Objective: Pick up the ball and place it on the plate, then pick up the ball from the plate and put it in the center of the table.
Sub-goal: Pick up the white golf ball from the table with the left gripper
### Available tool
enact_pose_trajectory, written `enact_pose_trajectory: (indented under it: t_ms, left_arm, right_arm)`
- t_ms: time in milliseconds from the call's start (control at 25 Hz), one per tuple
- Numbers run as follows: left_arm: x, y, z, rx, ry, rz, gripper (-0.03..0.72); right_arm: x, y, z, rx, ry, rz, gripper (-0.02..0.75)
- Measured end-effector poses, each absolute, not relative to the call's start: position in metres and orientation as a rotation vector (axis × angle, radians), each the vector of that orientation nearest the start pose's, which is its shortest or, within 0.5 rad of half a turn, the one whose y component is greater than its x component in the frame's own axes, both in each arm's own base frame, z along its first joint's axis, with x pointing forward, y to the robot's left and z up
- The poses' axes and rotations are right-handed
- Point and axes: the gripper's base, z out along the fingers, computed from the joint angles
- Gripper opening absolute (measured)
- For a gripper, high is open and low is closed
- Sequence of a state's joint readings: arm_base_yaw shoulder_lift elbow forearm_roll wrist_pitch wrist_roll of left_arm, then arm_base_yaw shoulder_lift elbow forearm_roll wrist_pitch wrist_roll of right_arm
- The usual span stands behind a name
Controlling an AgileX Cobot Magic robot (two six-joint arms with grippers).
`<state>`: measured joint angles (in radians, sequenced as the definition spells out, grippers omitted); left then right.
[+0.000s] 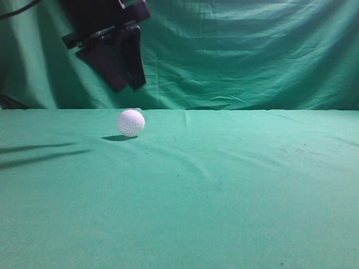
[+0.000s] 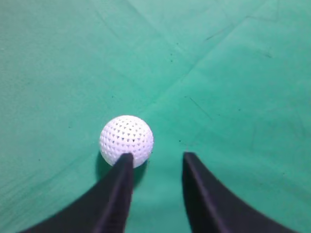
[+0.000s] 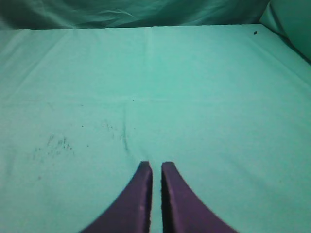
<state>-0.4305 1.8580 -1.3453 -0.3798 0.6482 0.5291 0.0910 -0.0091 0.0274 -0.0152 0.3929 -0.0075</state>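
The white dimpled golf ball (image 1: 130, 123) rests on the teal-green table (image 1: 224, 190), left of the middle. It also shows in the left wrist view (image 2: 126, 141). My left gripper (image 1: 129, 85) hangs in the air above the ball, open and empty. In the left wrist view its two dark fingers (image 2: 156, 156) are spread apart, and the ball lies just beyond the tip of the left finger, not between them. My right gripper (image 3: 156, 165) is shut and empty over bare cloth; it does not show in the exterior view. No plate is in view.
A draped green backdrop curtain (image 1: 252, 50) hangs behind the table. The cloth has wrinkles and small dark specks (image 3: 53, 145). Arm shadows fall on the table's left side (image 1: 39, 154).
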Motion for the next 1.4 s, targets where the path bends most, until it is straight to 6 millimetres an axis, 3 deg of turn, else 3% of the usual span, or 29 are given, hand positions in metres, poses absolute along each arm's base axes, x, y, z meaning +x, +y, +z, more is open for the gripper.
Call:
enact_pose_trajectory:
  t_ms: [80, 200, 800, 960, 1080, 1400]
  left_arm:
    - [0.356, -0.186, 0.216, 0.907, 2.467, -0.373, 0.508]
    - [0.361, -0.187, 0.208, 0.863, 2.474, -0.370, 0.652]
    - [0.382, -0.195, 0.167, 0.856, 2.522, -0.348, 0.644]
    - [0.383, -0.195, 0.164, 0.857, 2.525, -0.344, 0.481]
    - [0.384, -0.195, 0.165, 0.860, 2.522, -0.340, 0.311]
    - [0.378, -0.194, 0.170, 0.902, 2.550, -0.341, 0.312]
  right_arm:
    - [0.052, 0.004, 0.169, -0.103, 1.892, 0.042, 0.065]
    - [0.052, 0.004, 0.169, -0.103, 1.892, 0.042, 0.065]
    - [0.052, 0.004, 0.169, -0.103, 1.892, 0.042, 0.065]
    - [0.052, 0.004, 0.169, -0.103, 1.892, 0.042, 0.065]
    - [0.052, 0.004, 0.169, -0.103, 1.892, 0.042, 0.065]
    - [0.052, 0.004, 0.169, -0.103, 1.892, 0.042, 0.065]
